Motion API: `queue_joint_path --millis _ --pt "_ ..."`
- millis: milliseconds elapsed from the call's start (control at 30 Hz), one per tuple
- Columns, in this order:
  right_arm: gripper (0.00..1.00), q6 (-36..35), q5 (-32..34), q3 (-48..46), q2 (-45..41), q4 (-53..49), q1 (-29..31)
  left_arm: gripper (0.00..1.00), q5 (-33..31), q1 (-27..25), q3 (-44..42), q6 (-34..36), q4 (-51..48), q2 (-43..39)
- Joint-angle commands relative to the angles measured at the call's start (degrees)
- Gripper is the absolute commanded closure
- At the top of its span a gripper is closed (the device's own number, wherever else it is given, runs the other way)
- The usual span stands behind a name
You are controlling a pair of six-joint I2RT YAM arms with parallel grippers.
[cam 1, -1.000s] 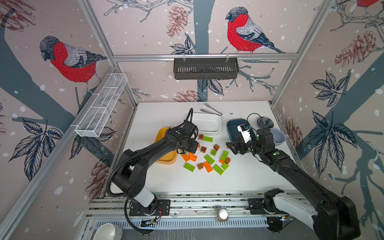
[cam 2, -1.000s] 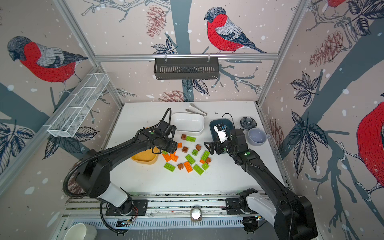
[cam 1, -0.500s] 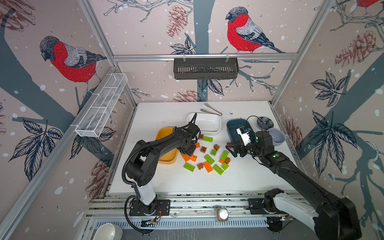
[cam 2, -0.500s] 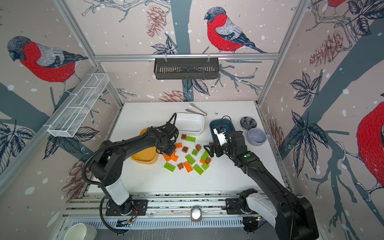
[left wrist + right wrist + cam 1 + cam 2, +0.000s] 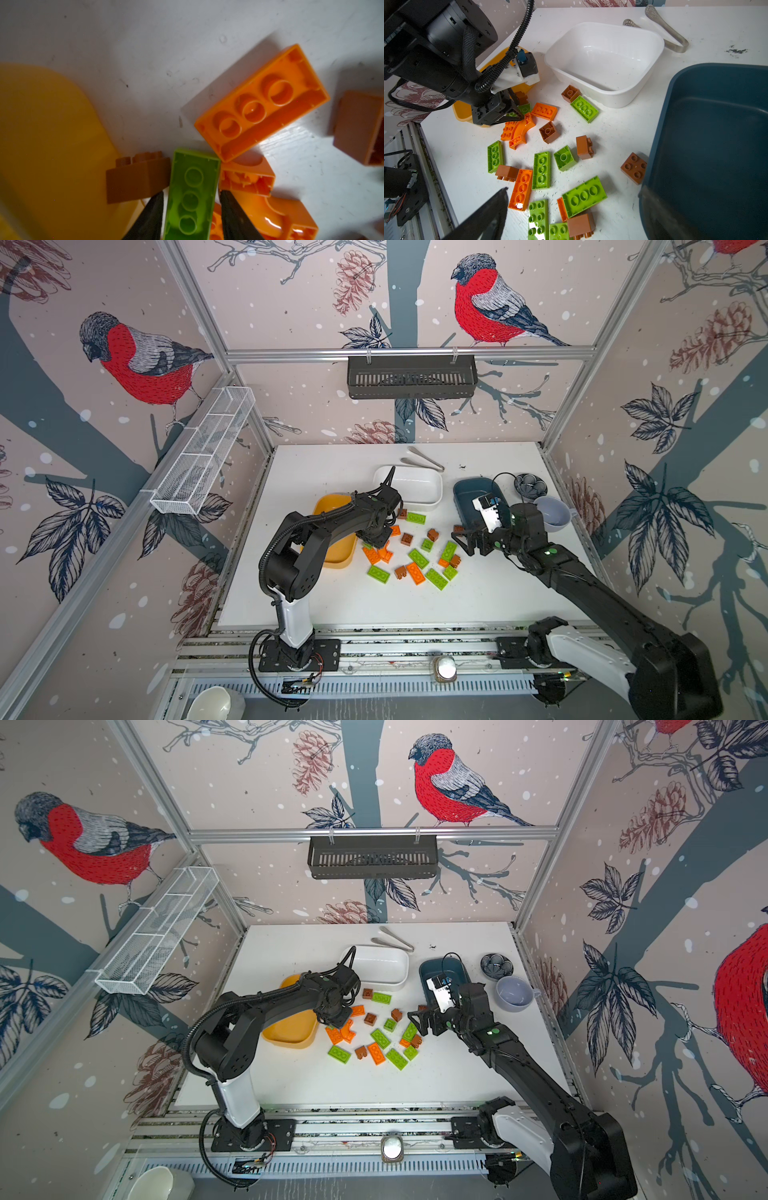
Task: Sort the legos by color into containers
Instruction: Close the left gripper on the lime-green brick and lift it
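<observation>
**Left arm at the pick of one lime plate.** The white table (image 5: 478,601) carried the legos loose. I judged the sorting barely begun, since the teal tub (image 5: 716,145) and the white tub (image 5: 604,58) both showed bare. The teal tub sat just beside the right gripper (image 5: 462,542), whose jaws stood at full spread over the pile's edge, holding nothing. The yellow tub (image 5: 41,135) lay just off one side of the left gripper (image 5: 190,194). That gripper's fingers (image 5: 149,218) flanked the long sides of an upturned lime plate (image 5: 194,172); whether they pinched it yet I could not tell. A brown cube (image 5: 133,180) touched the plate just outside one finger. An orange arch (image 5: 270,209) crowded the other finger, and an orange plate (image 5: 261,104) lay just past the fingertips. To do this step well, I would have squeezed squarely across the plate's narrow width and confirmed a firm hold. I would then have lifted straight up so neither neighbour was dragged, holding the right arm clear until the lift ended.
</observation>
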Motion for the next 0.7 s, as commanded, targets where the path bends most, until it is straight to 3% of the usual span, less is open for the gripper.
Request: queue_joint_path --millis 0,267,667 --pt "0.01 0.18 -0.27 0.01 0.19 0.59 0.05 0.58 -0.37 0.12 0.77 0.78 -1.02 0.40" --pt "0.01 -0.05 -0.27 0.10 0.80 0.69 0.01 0.63 -0.55 0.53 1.64 0.87 -2.92 0.86" --pt "0.01 -0.49 -0.57 0.10 1.38 0.38 0.07 0.58 -2.61 0.50 5.46 0.58 -8.23 -0.21"
